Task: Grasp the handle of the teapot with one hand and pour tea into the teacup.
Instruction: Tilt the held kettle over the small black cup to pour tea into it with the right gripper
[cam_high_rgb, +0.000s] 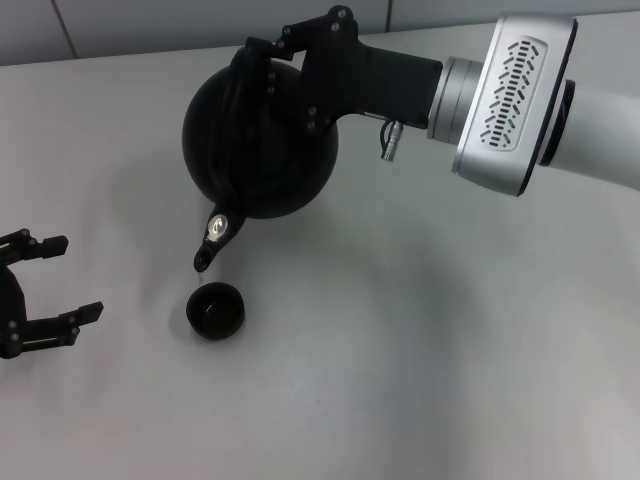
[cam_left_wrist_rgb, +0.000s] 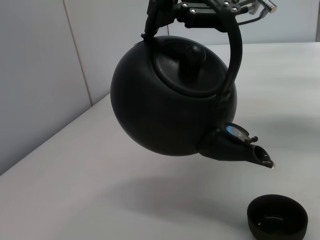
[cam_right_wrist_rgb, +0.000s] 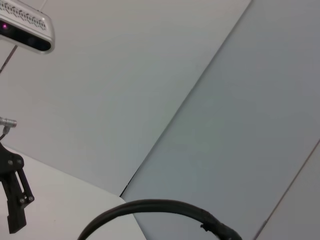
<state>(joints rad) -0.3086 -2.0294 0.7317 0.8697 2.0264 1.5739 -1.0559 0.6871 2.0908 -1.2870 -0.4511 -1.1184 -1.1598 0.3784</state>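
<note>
The round matte-black teapot (cam_high_rgb: 262, 145) hangs in the air over the back of the table, tipped forward. Its black arched handle (cam_left_wrist_rgb: 235, 50) is held at the top by my right gripper (cam_high_rgb: 262, 62), which is shut on it. The stubby spout (cam_high_rgb: 214, 240) points down and sits just above and slightly behind the small dark teacup (cam_high_rgb: 215, 310). In the left wrist view the spout (cam_left_wrist_rgb: 242, 150) ends a short way above the teacup (cam_left_wrist_rgb: 277, 218), whose inside looks glossy. My left gripper (cam_high_rgb: 72, 278) rests open at the table's left edge, apart from the cup.
The grey tabletop (cam_high_rgb: 420, 350) spreads wide to the right and front of the cup. A pale panelled wall (cam_left_wrist_rgb: 35, 75) runs along the far side. The right arm's silver forearm (cam_high_rgb: 510, 100) reaches in from the upper right.
</note>
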